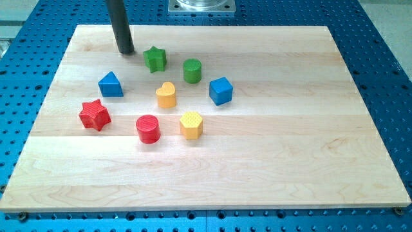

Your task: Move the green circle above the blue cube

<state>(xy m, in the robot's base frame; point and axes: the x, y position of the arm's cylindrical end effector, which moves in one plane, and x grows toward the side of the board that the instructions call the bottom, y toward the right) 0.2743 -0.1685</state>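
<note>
The green circle (192,70) is a short green cylinder standing on the wooden board, up and to the left of the blue cube (221,91), with a small gap between them. My tip (126,51) touches the board near the view's top left. It is well to the left of the green circle and just left of the green star (155,59). The rod touches no block.
A blue triangular block (111,84), a red star (95,115), a red cylinder (148,128), a yellow heart (166,95) and a yellow hexagon (191,124) lie left of and below the green circle. The wooden board (290,148) rests on a blue perforated table.
</note>
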